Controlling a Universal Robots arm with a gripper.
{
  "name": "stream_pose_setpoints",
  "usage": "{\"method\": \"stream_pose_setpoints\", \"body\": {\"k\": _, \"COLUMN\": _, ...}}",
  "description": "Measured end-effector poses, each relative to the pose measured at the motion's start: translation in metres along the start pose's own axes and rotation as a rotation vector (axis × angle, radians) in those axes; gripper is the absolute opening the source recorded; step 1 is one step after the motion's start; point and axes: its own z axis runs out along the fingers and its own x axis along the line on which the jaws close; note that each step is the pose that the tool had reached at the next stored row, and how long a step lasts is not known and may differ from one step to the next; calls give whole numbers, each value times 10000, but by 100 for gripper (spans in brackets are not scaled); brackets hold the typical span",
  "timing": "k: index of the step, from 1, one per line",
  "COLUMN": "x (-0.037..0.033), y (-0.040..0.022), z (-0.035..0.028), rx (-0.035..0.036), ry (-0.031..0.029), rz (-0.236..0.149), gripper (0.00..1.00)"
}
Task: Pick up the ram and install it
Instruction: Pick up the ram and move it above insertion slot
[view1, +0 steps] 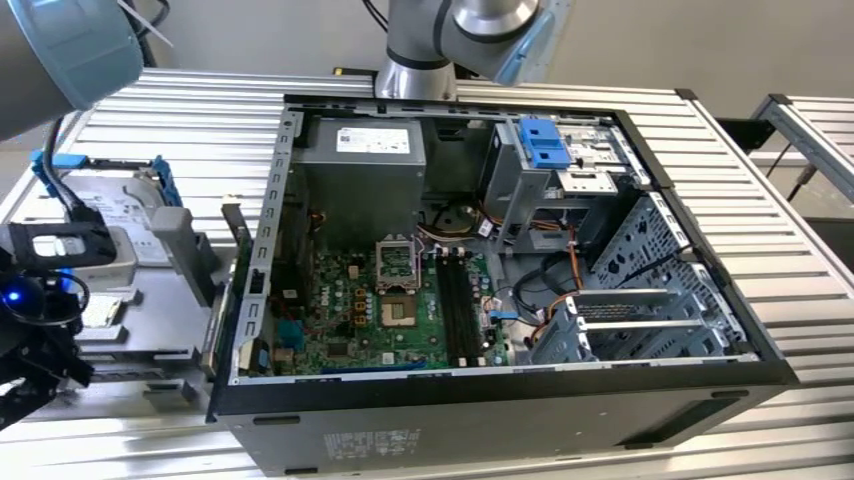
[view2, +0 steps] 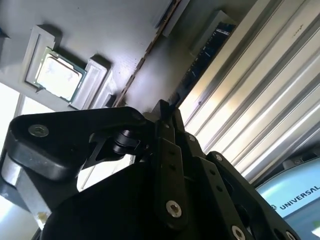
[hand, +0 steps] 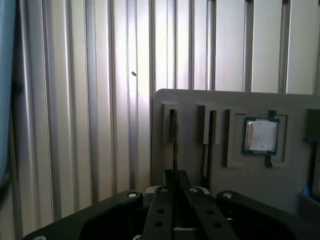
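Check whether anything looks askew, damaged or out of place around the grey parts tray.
Nothing stands out. The thin dark circuit-board ram stick stands straight in its slot in the grey parts tray, with the black gripper at its edge.

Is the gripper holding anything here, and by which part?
The gripper looks shut on the ram, a thin board seen edge-on, pinched at its near edge. It has not left the grey tray yet.

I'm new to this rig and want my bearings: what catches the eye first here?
The open computer case with its green board sits in the middle of the exterior view. In the first wrist view the gripper is shut on the ram, set edge-on in a grey tray that also holds a square silver chip.
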Motion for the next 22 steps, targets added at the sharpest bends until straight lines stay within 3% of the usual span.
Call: {"method": "stream_pose_setpoints", "body": {"k": 22, "x": -69, "y": 10, "z": -997, "rx": 1, "ry": -1, "rz": 1, "gripper": 0}}
